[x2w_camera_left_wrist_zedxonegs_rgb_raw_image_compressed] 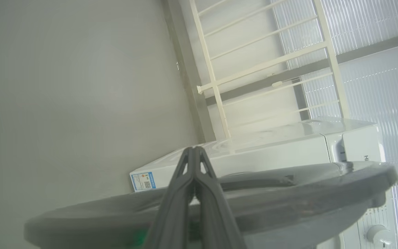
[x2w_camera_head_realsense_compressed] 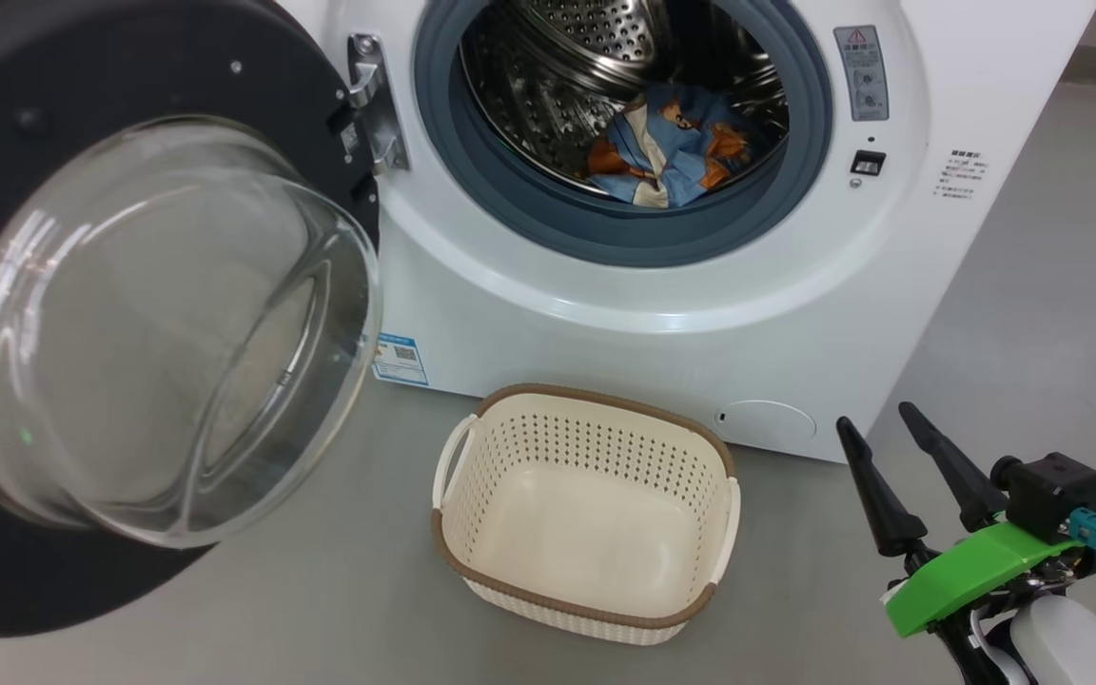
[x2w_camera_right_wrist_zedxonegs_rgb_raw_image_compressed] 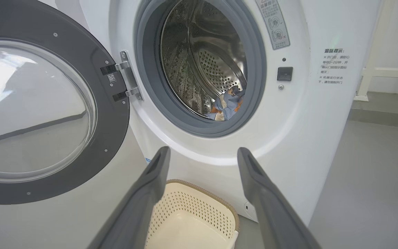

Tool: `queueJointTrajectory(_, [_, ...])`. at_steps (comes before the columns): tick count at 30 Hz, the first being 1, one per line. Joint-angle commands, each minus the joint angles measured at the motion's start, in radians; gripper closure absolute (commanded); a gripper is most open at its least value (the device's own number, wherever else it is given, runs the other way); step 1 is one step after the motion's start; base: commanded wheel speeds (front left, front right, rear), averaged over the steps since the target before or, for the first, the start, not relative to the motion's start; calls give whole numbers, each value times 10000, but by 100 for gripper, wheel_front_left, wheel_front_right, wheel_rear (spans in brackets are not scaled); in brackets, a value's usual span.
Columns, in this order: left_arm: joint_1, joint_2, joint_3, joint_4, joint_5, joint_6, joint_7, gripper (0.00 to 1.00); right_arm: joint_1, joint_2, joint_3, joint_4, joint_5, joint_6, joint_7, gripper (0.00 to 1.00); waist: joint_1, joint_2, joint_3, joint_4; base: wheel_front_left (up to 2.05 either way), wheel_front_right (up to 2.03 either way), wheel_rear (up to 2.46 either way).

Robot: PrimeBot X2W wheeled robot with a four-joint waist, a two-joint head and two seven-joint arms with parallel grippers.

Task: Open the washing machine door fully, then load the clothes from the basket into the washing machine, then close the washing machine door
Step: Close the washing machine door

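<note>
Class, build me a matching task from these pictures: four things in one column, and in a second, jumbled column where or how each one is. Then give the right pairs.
Column one
1. washing machine door
2. clothes
3. basket
4. right gripper

Column two
A. standing on the floor
B. fingers apart, holding nothing
C. swung open
D. lying in the drum

Pairs: 1-C, 2-D, 3-A, 4-B

A smooth grey floor (x2w_camera_head_realsense_compressed: 1043, 285) is catching soft light; a cream railing (x2w_camera_left_wrist_zedxonegs_rgb_raw_image_compressed: 264, 66) is standing before ribbed translucent panels (x2w_camera_left_wrist_zedxonegs_rgb_raw_image_compressed: 375, 86).
</note>
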Motion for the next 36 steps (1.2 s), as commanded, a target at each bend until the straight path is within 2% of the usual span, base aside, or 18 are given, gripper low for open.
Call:
queueJointTrajectory(1, [100, 66, -162, -369, -130, -64, 527, 100, 25, -62, 35, -186, 10, 75, -82, 0, 0, 0, -123, 110, 0, 0, 0])
queueJointTrajectory(5, [435, -61, -288, -947, -447, -2, 1584, 100, 98, 57, -48, -179, -31, 75, -82, 0, 0, 0, -262, 198, 0, 0, 0])
queueJointTrajectory(15, [1683, -445, -630, -3098, -920, 603, 3520, 100, 219, 300, -184, -130, -56, 75, -82, 0, 0, 0, -510, 347, 0, 0, 0])
queueJointTrajectory(21, [2722, -1229, -924, -5141, -1488, 1242, 4679, 100, 338, 515, -274, -94, -63, 75, -82, 0, 0, 0, -746, 367, 0, 0, 0])
queueJointTrajectory(25, [3282, -1605, -1119, -6506, -1648, 1709, 5087, 100, 332, 606, -302, -123, -73, 75, -82, 0, 0, 0, -780, 279, 0, 0, 0])
queueJointTrajectory(36, [4436, -2600, -1828, -9203, -1913, 2297, 5705, 100, 280, 637, -424, -143, -82, 75, -82, 0, 0, 0, -742, -620, 0, 0, 0])
